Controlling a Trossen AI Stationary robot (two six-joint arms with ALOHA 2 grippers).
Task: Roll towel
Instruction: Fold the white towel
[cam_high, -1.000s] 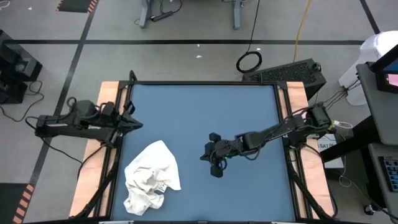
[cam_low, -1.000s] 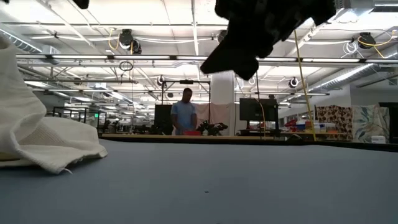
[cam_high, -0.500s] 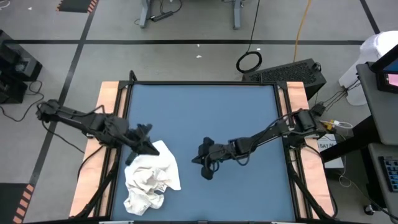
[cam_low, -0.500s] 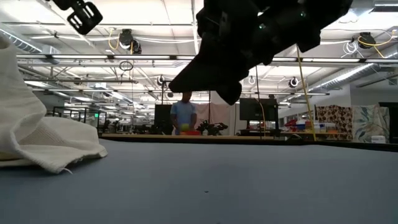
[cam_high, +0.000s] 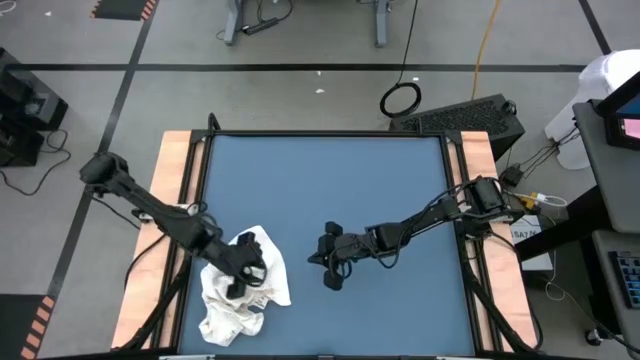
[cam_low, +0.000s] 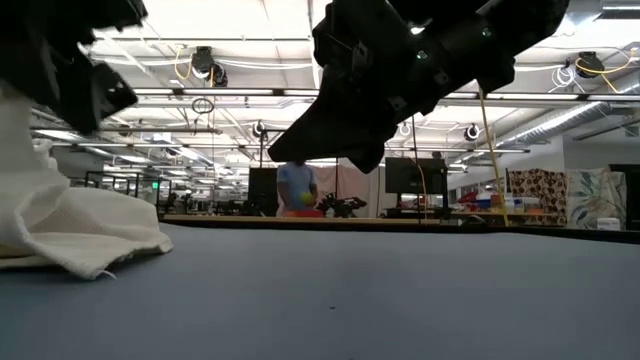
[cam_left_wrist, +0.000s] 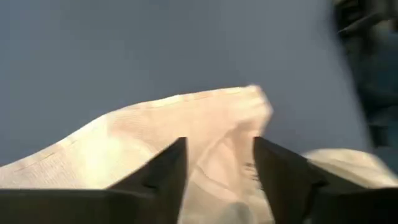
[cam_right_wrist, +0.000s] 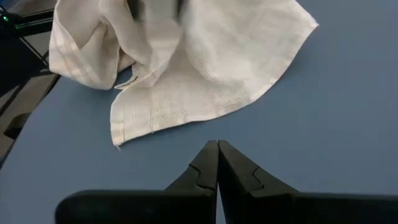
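I have the left gripper (cam_high: 243, 272) over the crumpled towel (cam_high: 262, 255), fingers (cam_left_wrist: 158, 176) spread apart; the right gripper (cam_high: 331, 275) hovers nearby above the surface (cam_high: 330, 180), fingers (cam_right_wrist: 200, 171) pressed together.

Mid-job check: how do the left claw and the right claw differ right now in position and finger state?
The left claw is over the crumpled white plaid cloth towel, fingers spread open around a fold; the right claw sits over bare blue table, beside the towel, not touching it. The right claw's fingers are pressed shut and hold nothing. Both are dark two-finger claws reaching inward from opposite sides.
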